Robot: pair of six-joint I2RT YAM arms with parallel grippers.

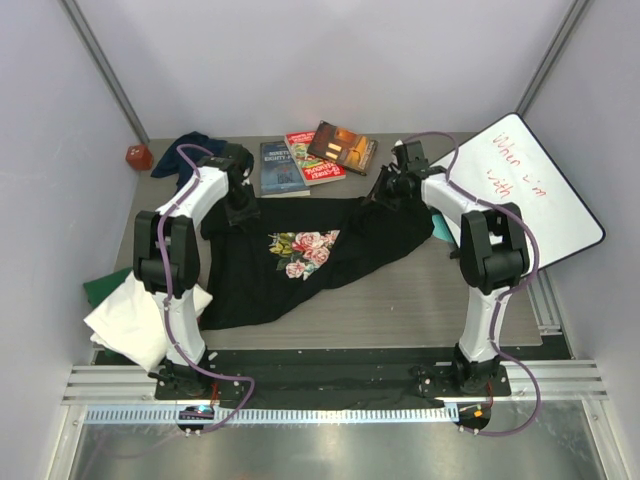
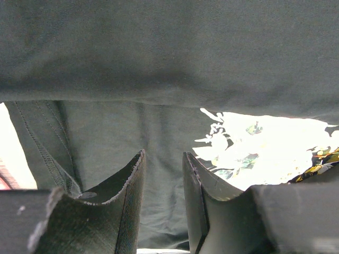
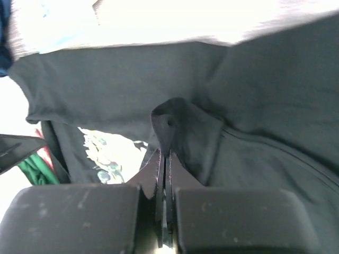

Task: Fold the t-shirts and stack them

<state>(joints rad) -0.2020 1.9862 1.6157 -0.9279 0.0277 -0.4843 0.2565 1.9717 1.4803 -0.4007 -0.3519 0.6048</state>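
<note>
Spreading the black shirt [image 1: 255,285], which lies just my side of the books [image 1: 310,158], seems the step in hand. My right gripper [image 3: 165,154] is clamped on a pinch of its edge. My left gripper [image 2: 163,154] stands apart against the cloth and should close on a corner next.

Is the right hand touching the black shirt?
Touching. The right wrist view shows the right hand pinched shut on a fold of the black shirt.

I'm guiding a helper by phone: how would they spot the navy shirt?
Start at the grey table, then look to its far left corner. The navy t-shirt lies crumpled there beside a small red object; unlike the big black t-shirt spread mid-table, it shows no rose print.
</note>
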